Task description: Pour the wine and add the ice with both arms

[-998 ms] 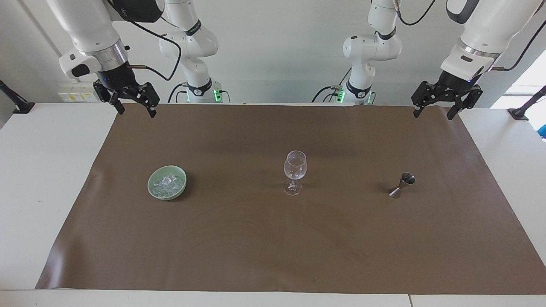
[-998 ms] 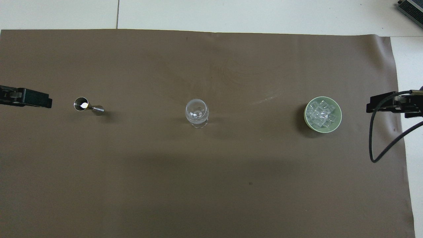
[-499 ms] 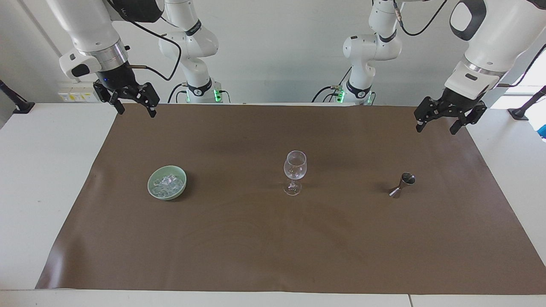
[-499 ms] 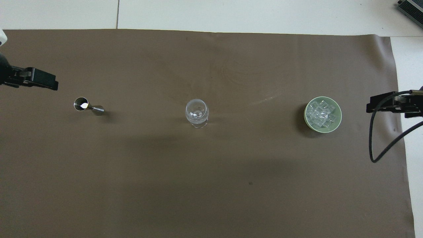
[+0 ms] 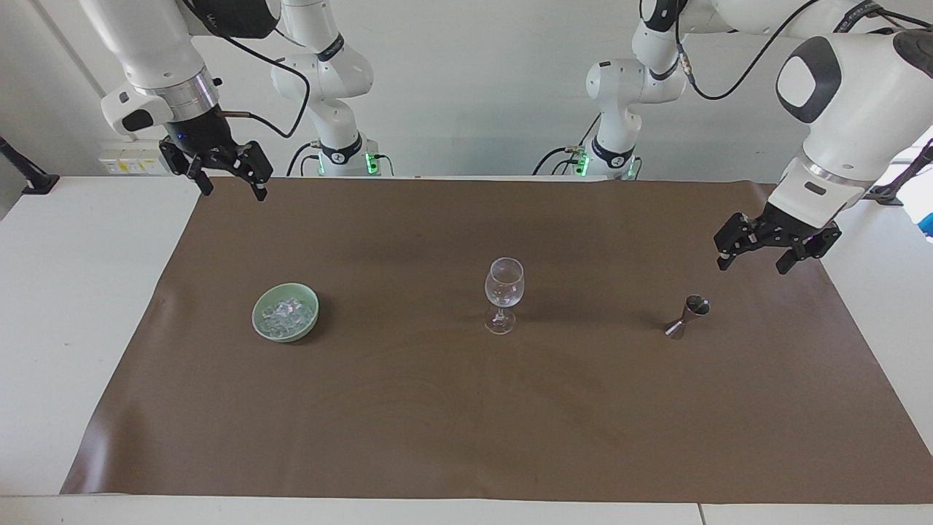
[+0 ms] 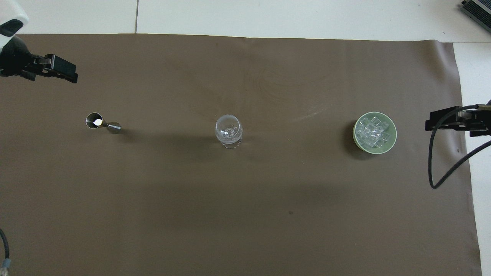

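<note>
On surface nothing's done yet: wine glass (image 5: 504, 292) empty, ice (image 5: 286, 311) in bowl (image 5: 262, 328); left tool (image 5: 755, 251) & right tool (image 5: 229, 179) spread, empty.

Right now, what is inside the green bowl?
The green bowl holds the ice, a heap of small clear cubes filling most of it. The bowl's bottom under the heap is covered, so nothing there can be seen.

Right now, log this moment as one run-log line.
left gripper: open, above mat near jigger | right gripper: open, waiting | glass: upright | ice: in bowl
</note>
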Controlling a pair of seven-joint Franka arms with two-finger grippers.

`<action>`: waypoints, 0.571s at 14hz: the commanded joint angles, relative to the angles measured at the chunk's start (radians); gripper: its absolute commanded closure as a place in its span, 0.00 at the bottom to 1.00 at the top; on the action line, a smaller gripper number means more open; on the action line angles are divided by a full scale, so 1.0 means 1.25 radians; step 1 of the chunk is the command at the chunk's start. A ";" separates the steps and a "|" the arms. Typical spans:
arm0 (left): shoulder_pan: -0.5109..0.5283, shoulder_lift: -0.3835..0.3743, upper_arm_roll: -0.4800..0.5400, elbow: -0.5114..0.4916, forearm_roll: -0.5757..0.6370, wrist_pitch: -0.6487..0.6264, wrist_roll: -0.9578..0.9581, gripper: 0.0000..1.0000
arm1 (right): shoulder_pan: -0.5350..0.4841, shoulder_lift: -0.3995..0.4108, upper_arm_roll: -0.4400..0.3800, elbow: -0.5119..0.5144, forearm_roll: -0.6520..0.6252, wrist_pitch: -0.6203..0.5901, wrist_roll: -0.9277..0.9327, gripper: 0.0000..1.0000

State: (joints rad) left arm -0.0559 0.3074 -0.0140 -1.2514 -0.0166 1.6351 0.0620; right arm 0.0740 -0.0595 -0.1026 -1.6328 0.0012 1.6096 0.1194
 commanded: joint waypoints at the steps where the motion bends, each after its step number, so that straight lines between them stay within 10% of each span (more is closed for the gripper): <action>1: 0.007 0.046 -0.004 0.039 0.012 0.034 0.004 0.00 | -0.006 -0.019 0.002 -0.020 0.021 -0.002 -0.017 0.00; 8: 0.029 0.096 -0.002 0.037 0.010 0.124 0.004 0.00 | -0.006 -0.019 0.002 -0.020 0.021 -0.002 -0.017 0.00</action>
State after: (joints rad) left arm -0.0331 0.4119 -0.0099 -1.2206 -0.0163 1.7691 0.0625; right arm 0.0740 -0.0595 -0.1026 -1.6328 0.0012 1.6096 0.1194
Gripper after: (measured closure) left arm 0.000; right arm 0.000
